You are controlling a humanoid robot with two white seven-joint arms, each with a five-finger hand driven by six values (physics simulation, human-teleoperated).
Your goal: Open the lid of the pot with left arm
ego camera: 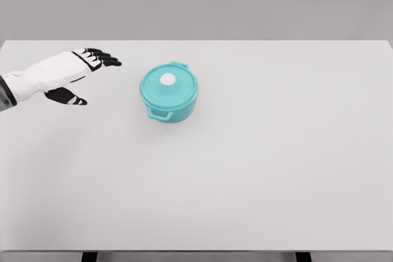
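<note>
Pot: we see a teal pot (pixel 169 92) standing upright on the white table (pixel 258 170), a little left of the table's middle and toward its far half. We take it as our landmark.

Lid: the teal lid (pixel 167 84) sits flat and closed on the pot, with a white knob (pixel 167 79) at its centre. Nothing touches it, so the opening is not yet begun.

Handles: one side handle (pixel 158 114) points toward us and to the left, the other (pixel 180 64) points away on the far side of the pot.

Left hand: our left hand (pixel 86 69) hovers left of the pot, near it but clearly apart. The dark fingers (pixel 105 59) reach out toward the pot, the thumb (pixel 67 97) hangs lower and nearer to us; the hand is spread wide and holds nothing. We judge this spread suits closing around the knob from the side.

Right arm: we cannot see it anywhere.

Next move: we judge the hand must travel right and settle over the knob before closing.

Risk: we think a sideways push could slide the pot.
</note>
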